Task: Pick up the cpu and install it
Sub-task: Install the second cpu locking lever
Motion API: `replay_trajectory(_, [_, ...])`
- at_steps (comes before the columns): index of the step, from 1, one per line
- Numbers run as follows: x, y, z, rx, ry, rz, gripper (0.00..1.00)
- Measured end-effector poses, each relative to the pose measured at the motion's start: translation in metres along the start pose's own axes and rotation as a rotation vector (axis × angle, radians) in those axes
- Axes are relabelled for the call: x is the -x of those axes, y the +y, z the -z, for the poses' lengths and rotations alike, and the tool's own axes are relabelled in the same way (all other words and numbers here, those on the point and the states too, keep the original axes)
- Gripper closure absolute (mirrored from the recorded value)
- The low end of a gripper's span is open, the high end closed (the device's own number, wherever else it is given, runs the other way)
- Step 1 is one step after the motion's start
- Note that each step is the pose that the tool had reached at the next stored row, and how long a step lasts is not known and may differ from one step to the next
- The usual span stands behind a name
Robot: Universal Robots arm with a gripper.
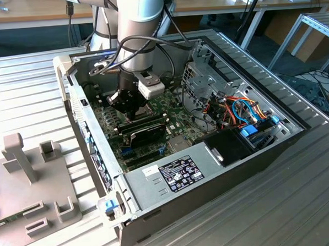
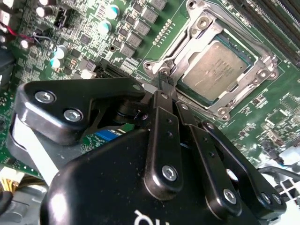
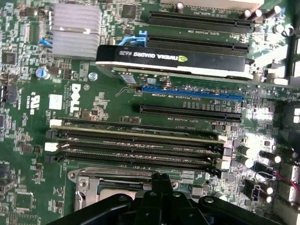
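cpu (image 2: 216, 70): silver-topped chip lying flat in its socket on the board, in the second wrist view
Computer case (image 1: 297, 128): open on the table (image 1: 301, 204), arm reaching inside
Motherboard (image 3: 108, 101): green, one memory stick (image 3: 136, 140) slotted beside the socket
Tool (image 2: 167, 80): fingertips pinched together, gripping nothing, just above the socket frame's edge

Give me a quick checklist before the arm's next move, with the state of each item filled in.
1. Small square cpu with pale silver-grey metal top lying in the dark socket with its metal frame: ok.
2. Cpu seated flat: ok.
3. Black gripper empty, fingers together: ok.
4. Fingertips clear of the cpu, beside the socket's edge: ok.
5. Socket frame closed over the cpu: cannot tell.
6. One long memory stick in its slot: ok.
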State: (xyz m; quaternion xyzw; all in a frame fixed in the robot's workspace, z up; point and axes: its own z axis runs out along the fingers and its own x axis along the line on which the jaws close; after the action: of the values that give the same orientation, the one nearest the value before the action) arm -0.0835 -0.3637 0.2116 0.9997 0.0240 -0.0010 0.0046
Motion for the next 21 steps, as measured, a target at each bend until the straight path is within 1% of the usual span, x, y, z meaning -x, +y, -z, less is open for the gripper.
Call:
replay_trajectory(4, [0.0000,0.0000,-0.0009,-0.0002,-0.0003,-0.044,0.89])
replay_trajectory(5, [0.0000,0.0000,-0.0014,-0.0002,-0.0006,-0.066,0.89])
replay_trajectory(6, [0.0000,-0.0001,-0.0018,-0.0003,-0.0007,-0.080,0.89])
replay_trajectory(10, [0.0008,-0.0007,-0.0026,-0.0011,-0.0011,-0.123,0.89])
replay_trajectory(15, [0.0014,-0.0011,-0.0027,-0.0010,-0.0013,-0.136,0.89])
replay_trajectory(19, [0.0025,-0.0012,-0.0035,-0.0026,-0.0010,-0.150,0.89])
replay_trajectory(21, [0.0038,-0.0013,-0.0043,-0.0050,-0.0003,-0.157,0.89])
